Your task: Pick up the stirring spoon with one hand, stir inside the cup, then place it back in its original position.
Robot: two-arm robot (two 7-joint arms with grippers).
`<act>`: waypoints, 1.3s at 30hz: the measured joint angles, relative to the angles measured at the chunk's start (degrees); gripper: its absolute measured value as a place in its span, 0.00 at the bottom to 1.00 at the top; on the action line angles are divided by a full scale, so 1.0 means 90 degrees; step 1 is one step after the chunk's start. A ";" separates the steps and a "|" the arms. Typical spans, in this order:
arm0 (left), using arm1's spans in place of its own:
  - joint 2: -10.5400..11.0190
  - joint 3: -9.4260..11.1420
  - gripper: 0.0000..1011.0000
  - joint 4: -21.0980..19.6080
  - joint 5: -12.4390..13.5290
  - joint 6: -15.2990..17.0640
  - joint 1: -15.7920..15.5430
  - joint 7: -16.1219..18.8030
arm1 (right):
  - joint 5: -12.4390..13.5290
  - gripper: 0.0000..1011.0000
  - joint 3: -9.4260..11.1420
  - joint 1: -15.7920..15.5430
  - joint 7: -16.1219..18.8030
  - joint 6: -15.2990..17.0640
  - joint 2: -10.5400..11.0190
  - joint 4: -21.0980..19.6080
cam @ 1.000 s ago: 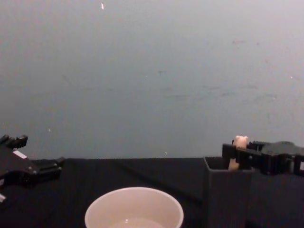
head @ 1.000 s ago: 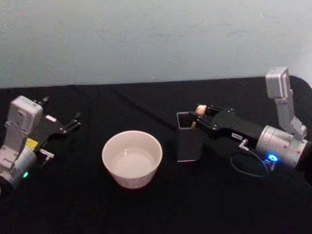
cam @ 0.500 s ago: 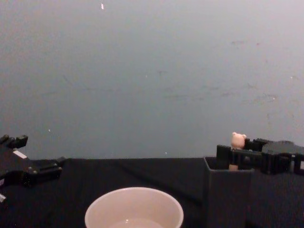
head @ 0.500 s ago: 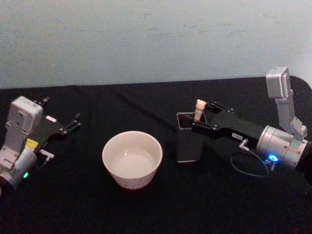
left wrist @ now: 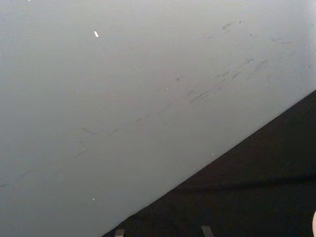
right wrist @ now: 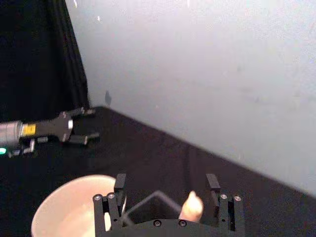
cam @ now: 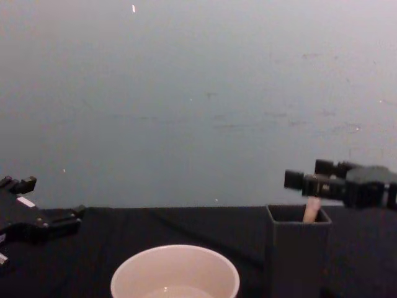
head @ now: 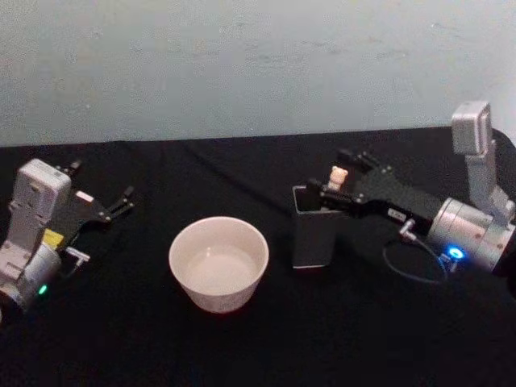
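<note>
The stirring spoon (head: 338,175) stands in the dark grey holder box (head: 314,234), its bear head poking up. My right gripper (head: 334,173) is open and straddles the top of the handle. In the right wrist view the fingers stand wide apart, with the spoon's tip (right wrist: 191,206) between them, nearer one finger. In the chest view the handle (cam: 311,210) rises from the box (cam: 298,254) behind the right gripper (cam: 304,177). The cream-white cup (head: 218,262) sits left of the box with nothing in it. My left gripper (head: 127,200) rests open at the table's left.
Black cloth (head: 266,347) covers the table, and a pale wall stands close behind it. A blue-grey cable (head: 407,270) loops beside my right wrist. Bare cloth lies in front of the cup and between the cup and my left arm.
My right gripper has risen a little, up to the bear head. The spoon still leans to the right in the box. The left arm has not moved.
</note>
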 joint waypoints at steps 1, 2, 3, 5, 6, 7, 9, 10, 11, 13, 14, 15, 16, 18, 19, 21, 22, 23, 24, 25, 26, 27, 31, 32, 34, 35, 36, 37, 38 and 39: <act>0.0000 0.0000 0.99 0.0000 0.0000 0.0000 -0.0001 0.0000 | 0.0000 0.99 0.0022 -0.0006 -0.0012 -0.0030 0.0000 -0.0024; 0.0000 0.0000 0.99 0.0000 0.0000 0.0000 0.0000 0.0000 | 0.0000 0.99 0.0085 -0.0023 -0.0050 -0.0116 0.0001 -0.0097; 0.0000 0.0000 0.99 0.0000 0.0000 0.0000 0.0000 0.0000 | 0.0000 0.99 0.0116 -0.0031 -0.0072 -0.0159 0.0001 -0.0132; 0.0000 0.0000 0.99 0.0000 0.0000 0.0000 0.0000 0.0000 | -0.0006 0.99 0.0251 -0.0080 -0.0207 -0.0312 -0.0014 -0.0245; 0.0000 0.0000 0.99 0.0000 0.0000 0.0000 0.0000 0.0000 | -0.0011 0.99 0.0304 -0.0100 -0.0284 -0.0374 -0.0025 -0.0285; 0.0000 0.0000 0.99 0.0000 0.0000 0.0000 0.0000 0.0000 | -0.0042 0.99 0.0355 -0.0120 -0.0363 -0.0434 -0.0039 -0.0322; 0.0000 0.0000 0.99 0.0000 0.0000 0.0000 0.0000 0.0000 | -0.0217 0.99 0.0501 -0.0179 -0.0699 -0.0606 -0.0097 -0.0399; 0.0000 0.0000 0.99 0.0000 0.0000 0.0000 0.0000 0.0000 | -0.0300 0.99 0.0546 -0.0198 -0.0848 -0.0655 -0.0121 -0.0411; 0.0000 0.0000 0.99 0.0000 0.0000 0.0000 -0.0001 0.0000 | -0.0480 0.99 0.0608 -0.0231 -0.1129 -0.0721 -0.0175 -0.0417; 0.0000 0.0000 0.99 0.0000 0.0000 0.0000 0.0000 0.0000 | -0.0663 0.99 0.0643 -0.0252 -0.1408 -0.0737 -0.0230 -0.0395; 0.0000 0.0000 0.99 0.0000 0.0000 0.0000 0.0000 0.0000 | -0.0857 0.99 0.0658 -0.0260 -0.1678 -0.0736 -0.0285 -0.0314; 0.0000 0.0000 0.99 0.0000 0.0000 0.0000 0.0000 0.0000 | -0.0954 0.99 0.0658 -0.0260 -0.1805 -0.0727 -0.0315 -0.0264; 0.0000 0.0000 0.99 0.0000 0.0000 0.0000 0.0000 0.0000 | -0.1052 0.99 0.0657 -0.0261 -0.1919 -0.0713 -0.0342 -0.0209; 0.0000 0.0000 0.99 0.0000 0.0000 0.0000 0.0000 0.0000 | -0.1308 0.99 0.0629 -0.0260 -0.2204 -0.0660 -0.0434 -0.0020; 0.0000 0.0000 0.99 0.0000 0.0000 0.0000 0.0000 0.0000 | -0.1377 0.99 0.0617 -0.0259 -0.2279 -0.0643 -0.0464 0.0045; 0.0000 0.0000 0.99 0.0000 0.0000 0.0000 0.0000 0.0000 | -0.1554 0.99 0.0575 -0.0241 -0.2433 -0.0590 -0.0548 0.0255; 0.0000 0.0000 0.99 0.0000 0.0000 0.0000 0.0000 0.0000 | -0.1612 0.99 0.0557 -0.0236 -0.2471 -0.0574 -0.0574 0.0324; 0.0000 0.0000 0.99 0.0000 0.0000 0.0000 0.0000 0.0000 | -0.1662 0.99 0.0536 -0.0227 -0.2504 -0.0563 -0.0601 0.0399; 0.0000 0.0000 0.99 0.0000 0.0000 0.0000 0.0000 0.0000 | -0.1713 0.99 0.0518 -0.0219 -0.2532 -0.0550 -0.0625 0.0464; 0.0000 0.0000 0.99 0.0000 0.0000 0.0000 0.0000 0.0000 | -0.1754 0.99 0.0503 -0.0215 -0.2556 -0.0536 -0.0647 0.0533; 0.0000 0.0000 0.99 0.0000 0.0000 0.0000 0.0000 0.0000 | -0.1830 0.99 0.0471 -0.0199 -0.2582 -0.0505 -0.0693 0.0657; 0.0000 0.0000 0.99 0.0000 0.0000 0.0000 0.0000 0.0000 | -0.1883 0.99 0.0454 -0.0187 -0.2601 -0.0479 -0.0725 0.0757; 0.0000 0.0000 0.99 0.0000 0.0000 0.0000 0.0000 0.0000 | -0.1995 0.99 0.0423 -0.0149 -0.2608 -0.0416 -0.0812 0.0967; 0.0000 0.0000 0.99 0.0000 0.0000 0.0000 0.0000 0.0000 | -0.2001 0.99 0.0421 -0.0146 -0.2610 -0.0409 -0.0816 0.0980; 0.0000 0.0000 0.99 0.0000 0.0000 0.0000 0.0000 0.0000 | -0.1999 0.99 0.0421 -0.0146 -0.2610 -0.0410 -0.0812 0.0969; 0.0000 0.0000 0.99 0.0000 0.0000 0.0000 -0.0001 0.0000 | -0.1998 0.99 0.0421 -0.0147 -0.2609 -0.0411 -0.0809 0.0960; 0.0000 0.0000 0.99 0.0000 0.0000 0.0000 -0.0001 0.0000 | -0.1998 0.99 0.0421 -0.0147 -0.2609 -0.0411 -0.0809 0.0960; 0.0000 0.0000 0.99 0.0000 0.0000 0.0000 0.0000 0.0000 | -0.1998 0.99 0.0421 -0.0148 -0.2608 -0.0413 -0.0806 0.0951; 0.0000 0.0000 0.99 0.0000 0.0000 0.0000 0.0000 0.0000 | -0.1998 0.99 0.0421 -0.0149 -0.2607 -0.0413 -0.0803 0.0947; 0.0000 0.0000 0.99 0.0000 0.0000 0.0000 0.0000 0.0000 | -0.1994 0.99 0.0421 -0.0149 -0.2606 -0.0415 -0.0799 0.0937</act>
